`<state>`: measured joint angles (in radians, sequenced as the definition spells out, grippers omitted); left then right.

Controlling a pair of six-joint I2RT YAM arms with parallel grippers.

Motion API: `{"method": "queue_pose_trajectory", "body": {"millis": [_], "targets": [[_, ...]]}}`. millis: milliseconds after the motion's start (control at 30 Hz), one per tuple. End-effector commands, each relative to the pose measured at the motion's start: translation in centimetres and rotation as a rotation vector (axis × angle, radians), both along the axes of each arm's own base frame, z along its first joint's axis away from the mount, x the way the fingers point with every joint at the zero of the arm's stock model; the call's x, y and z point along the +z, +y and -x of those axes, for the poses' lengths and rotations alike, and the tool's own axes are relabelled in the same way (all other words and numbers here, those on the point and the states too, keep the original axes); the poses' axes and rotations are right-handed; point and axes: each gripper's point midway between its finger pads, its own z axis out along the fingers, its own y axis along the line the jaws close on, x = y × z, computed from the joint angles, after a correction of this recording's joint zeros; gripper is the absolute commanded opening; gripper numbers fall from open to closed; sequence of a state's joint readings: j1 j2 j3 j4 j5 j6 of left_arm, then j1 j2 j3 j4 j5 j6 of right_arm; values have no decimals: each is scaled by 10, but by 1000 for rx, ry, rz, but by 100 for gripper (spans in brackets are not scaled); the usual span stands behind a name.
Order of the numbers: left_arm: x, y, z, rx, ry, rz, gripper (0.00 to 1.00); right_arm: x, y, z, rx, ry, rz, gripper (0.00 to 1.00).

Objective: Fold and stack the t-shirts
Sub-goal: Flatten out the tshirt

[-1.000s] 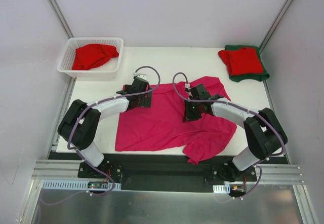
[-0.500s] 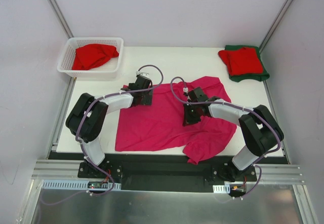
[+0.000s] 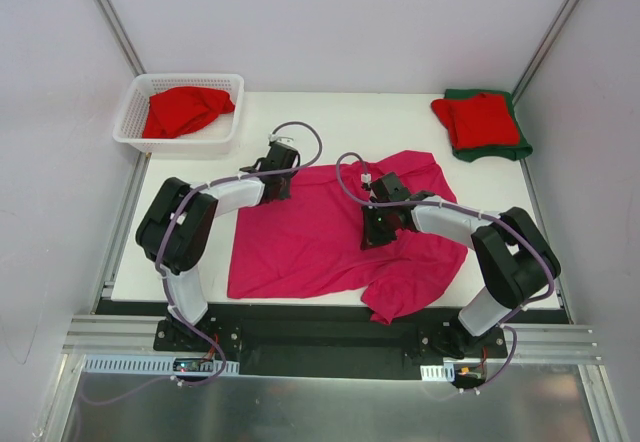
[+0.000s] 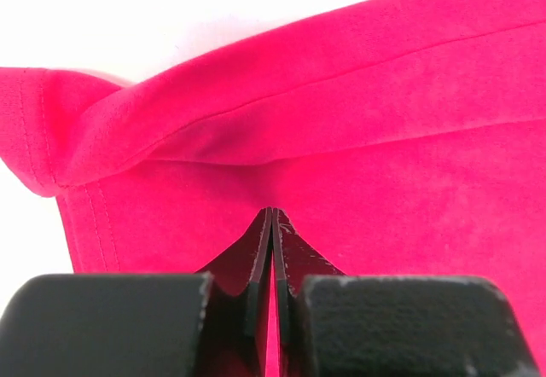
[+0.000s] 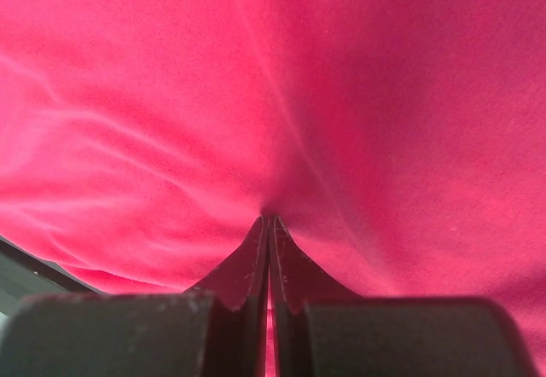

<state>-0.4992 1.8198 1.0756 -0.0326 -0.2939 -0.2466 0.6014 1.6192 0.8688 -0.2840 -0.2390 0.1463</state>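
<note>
Grip stage of the fold, I reckon: pink shirt (image 3: 320,247) lies spread but rumpled mid-table (image 3: 340,122), w/ its near right part drooping over the front edge. My left gripper (image 4: 271,217) is pinched tight on the shirt's far left edge, just by the stitched hem corner. My right gripper (image 5: 269,222) is clamped on a pucker of cloth towards the shirt's middle-right. Both arms reach fwd from their bases, elbows bowed outward, wrists tipped down & inward so the fingers meet the cloth low. Next move, as I judge it: draw the left pinch towards the far side to straighten the cloth, while the right stays still & holds. Elsewhere, folded red shirt (image 3: 478,120) sits on a green shirt (image 3: 515,148) at the far right corner. A crumpled red shirt (image 3: 185,110) lies in the basket (image 3: 132,130) far left.
</note>
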Motion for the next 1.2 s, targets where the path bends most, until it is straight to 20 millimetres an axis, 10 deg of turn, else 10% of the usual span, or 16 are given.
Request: {"method": "queue_pose_trajectory", "body": {"millis": [0, 1167], "targets": [[-1, 5, -13, 24, -12, 1, 0, -4, -1, 3, 0, 7, 10, 1], [11, 12, -67, 64, -50, 38, 0, -17, -5, 15, 13, 41, 47, 1]]}}
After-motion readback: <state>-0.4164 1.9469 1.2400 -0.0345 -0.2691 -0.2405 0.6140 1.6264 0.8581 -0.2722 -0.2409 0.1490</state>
